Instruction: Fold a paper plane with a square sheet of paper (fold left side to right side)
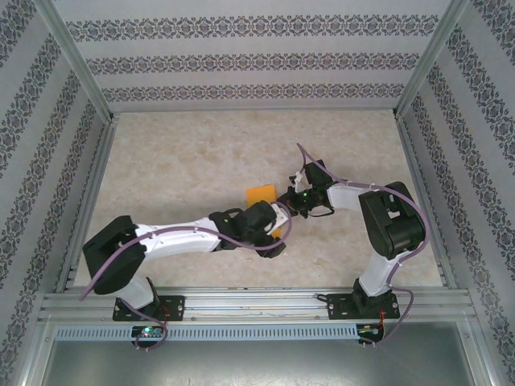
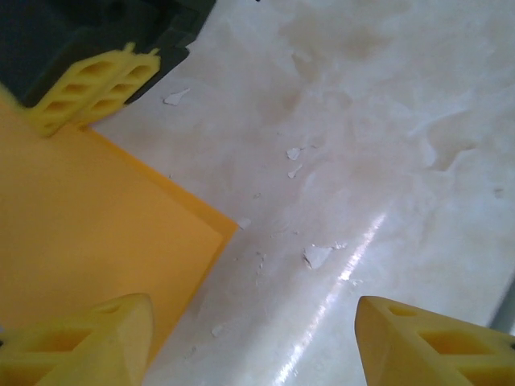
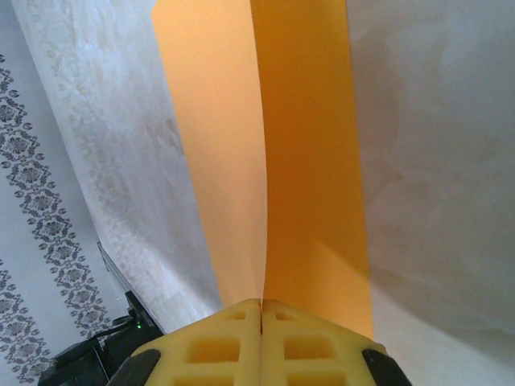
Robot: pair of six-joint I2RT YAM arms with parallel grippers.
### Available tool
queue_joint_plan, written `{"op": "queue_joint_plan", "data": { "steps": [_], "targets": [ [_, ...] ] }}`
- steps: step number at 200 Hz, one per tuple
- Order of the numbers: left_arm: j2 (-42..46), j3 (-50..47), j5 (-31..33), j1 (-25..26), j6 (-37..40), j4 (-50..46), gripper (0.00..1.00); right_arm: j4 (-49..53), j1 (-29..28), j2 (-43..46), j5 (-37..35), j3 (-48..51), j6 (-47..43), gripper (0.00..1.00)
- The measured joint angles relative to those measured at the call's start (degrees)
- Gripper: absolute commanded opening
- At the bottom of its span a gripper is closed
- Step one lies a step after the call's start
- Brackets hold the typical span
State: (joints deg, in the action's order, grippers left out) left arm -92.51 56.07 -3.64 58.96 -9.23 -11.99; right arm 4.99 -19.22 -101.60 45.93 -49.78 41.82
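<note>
A thin, bright orange paper sheet (image 1: pixel 260 195) lies near the middle of the pale, stone-look bench (image 1: pixel 177 161). The right gripper (image 3: pixel 261 315) has its yellow fingers pressed tight together, pinching one edge of the paper. From the pinch the paper runs away with a crease down its middle. The left gripper (image 2: pixel 253 330) is spread wide, low at a corner of the paper. One of its fingers (image 2: pixel 88 342) is over the paper, and the other is over bare bench. It holds nothing.
</note>
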Motion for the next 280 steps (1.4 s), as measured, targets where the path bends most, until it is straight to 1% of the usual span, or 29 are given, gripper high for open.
{"op": "queue_joint_plan", "data": {
  "steps": [31, 51, 72, 87, 114, 148, 177, 190, 204, 214, 235, 266, 280],
  "targets": [
    [-7.6, 6.2, 9.0, 3.3, 2.8, -3.1, 0.70, 0.3, 0.0, 0.0, 0.0, -0.1, 0.0, 0.00],
    [-11.0, 9.1, 14.4, 4.1, 3.7, -5.3, 0.70, 0.4, 0.0, 0.0, 0.0, -0.1, 0.0, 0.00],
    [-12.7, 10.5, 18.9, 4.3, 4.3, -6.8, 0.69, 0.4, 0.0, 0.0, 0.0, -0.1, 0.0, 0.00],
    [-12.9, 10.7, 21.2, 4.3, 4.5, -7.6, 0.62, 0.4, 0.0, 0.0, 0.0, -0.1, 0.0, 0.00],
    [-12.9, 10.9, 23.0, 4.3, 4.9, -8.2, 0.41, 0.4, 0.0, 0.0, 0.0, -0.1, 0.0, 0.01],
    [-12.9, 10.9, 22.1, 4.3, 5.0, -8.2, 0.16, 0.4, 0.0, 0.0, -0.2, -0.1, 0.0, 0.06],
    [-12.9, 10.9, 21.0, 4.3, 4.5, -8.2, 0.03, 0.6, 0.0, 0.0, -0.5, -0.2, 0.0, 0.11],
    [-12.9, 10.8, 20.4, 4.3, 4.3, -8.2, 0.00, 0.9, 0.2, 0.1, -0.6, -0.2, 0.1, 0.17],
    [-12.5, 10.4, 19.2, 4.3, 3.8, -8.1, 0.00, 1.0, 0.6, 0.6, -1.0, -0.3, 0.1, 0.24],
    [-12.0, 9.9, 18.2, 4.0, 3.1, -8.1, 0.00, 1.0, 1.0, 1.5, -1.4, -0.4, -0.3, 0.30],
    [-10.3, 8.6, 14.6, 3.0, 0.9, -7.8, 0.00, 1.3, 2.2, 4.9, -2.6, -0.3, -0.4, 0.39],
    [-7.1, 6.3, 8.3, -0.6, -3.5, -6.3, 0.00, 1.0, 5.0, 12.3, -4.8, 1.3, -1.7, 0.39],
    [-5.8, 5.4, 4.6, -2.8, -5.8, -5.1, 0.00, 1.0, 5.8, 15.1, -5.9, 2.9, -2.6, 0.34]
  ]
}}
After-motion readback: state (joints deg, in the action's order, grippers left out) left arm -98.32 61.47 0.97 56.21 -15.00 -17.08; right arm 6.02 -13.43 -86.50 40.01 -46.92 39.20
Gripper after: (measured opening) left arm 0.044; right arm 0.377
